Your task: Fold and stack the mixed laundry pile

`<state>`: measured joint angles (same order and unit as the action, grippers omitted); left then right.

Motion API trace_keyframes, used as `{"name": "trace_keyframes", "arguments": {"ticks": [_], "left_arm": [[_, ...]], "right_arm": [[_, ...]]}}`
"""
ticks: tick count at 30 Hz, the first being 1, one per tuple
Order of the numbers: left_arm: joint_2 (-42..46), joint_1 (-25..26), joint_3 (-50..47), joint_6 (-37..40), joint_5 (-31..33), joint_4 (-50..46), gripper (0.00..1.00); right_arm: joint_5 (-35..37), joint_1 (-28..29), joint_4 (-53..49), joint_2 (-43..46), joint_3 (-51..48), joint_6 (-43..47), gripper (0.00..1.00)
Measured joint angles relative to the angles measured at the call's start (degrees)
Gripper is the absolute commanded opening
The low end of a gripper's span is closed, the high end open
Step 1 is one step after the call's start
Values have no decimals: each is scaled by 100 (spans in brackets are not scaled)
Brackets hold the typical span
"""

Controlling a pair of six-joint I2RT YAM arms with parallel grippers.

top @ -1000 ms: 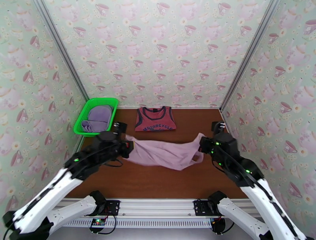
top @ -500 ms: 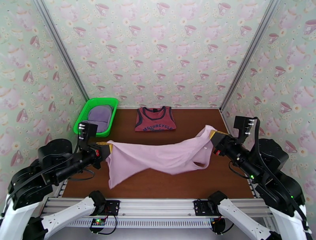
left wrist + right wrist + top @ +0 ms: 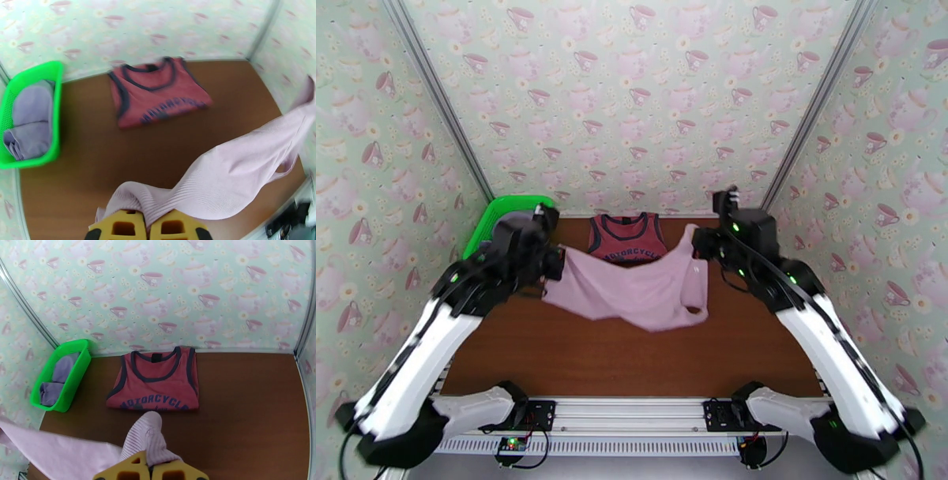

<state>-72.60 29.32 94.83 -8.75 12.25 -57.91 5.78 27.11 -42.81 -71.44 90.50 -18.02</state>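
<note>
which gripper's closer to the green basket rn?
Left. The left gripper is beside the green basket; the right gripper is past the red tank top, both gripping the pink shirt.

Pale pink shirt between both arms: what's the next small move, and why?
Probably lower the pale pink shirt onto the brown table, short of the folded dusty-red tank top: left end effector and right end effector each grip an end, and it sags between them.
</note>
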Motion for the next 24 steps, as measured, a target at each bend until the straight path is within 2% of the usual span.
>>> {"name": "trace_keyframes", "arguments": {"ticks": [3, 6, 8, 11, 12, 16, 18, 21, 24], "left_arm": [[-640, -313, 629, 317, -81, 363, 0], [-798, -389, 717, 546, -160, 861, 0], [-619, -389, 295, 625, -260, 1384, 0], [2, -385, -1165, 638, -389, 2277, 0], [240, -385, -1786, 621, -424, 2570, 8], [935, -313, -4481, 144, -494, 3679, 75], [1119, -243, -5648, -352, -490, 3982, 99], [1537, -48, -6878, -1110, -426, 3952, 100], [2243, 136, -7110, -1676, -177, 3532, 100]], "right_arm": [[-2, -107, 201, -398, 507, 205, 0], [-37, -160, 490, -334, 560, 402, 0], [-131, -175, 870, -92, 219, 518, 0], [-393, -175, 1340, 514, -804, 632, 0], [-516, -175, 1493, 737, -1263, 629, 0], [-988, -175, 1989, 1405, -3244, 289, 0], [-1182, -173, 2153, 1644, -4266, -74, 0], [-1307, -168, 2118, 2232, -5663, -778, 30], [-1200, -168, 1801, 3115, -6349, -1403, 58]]}}
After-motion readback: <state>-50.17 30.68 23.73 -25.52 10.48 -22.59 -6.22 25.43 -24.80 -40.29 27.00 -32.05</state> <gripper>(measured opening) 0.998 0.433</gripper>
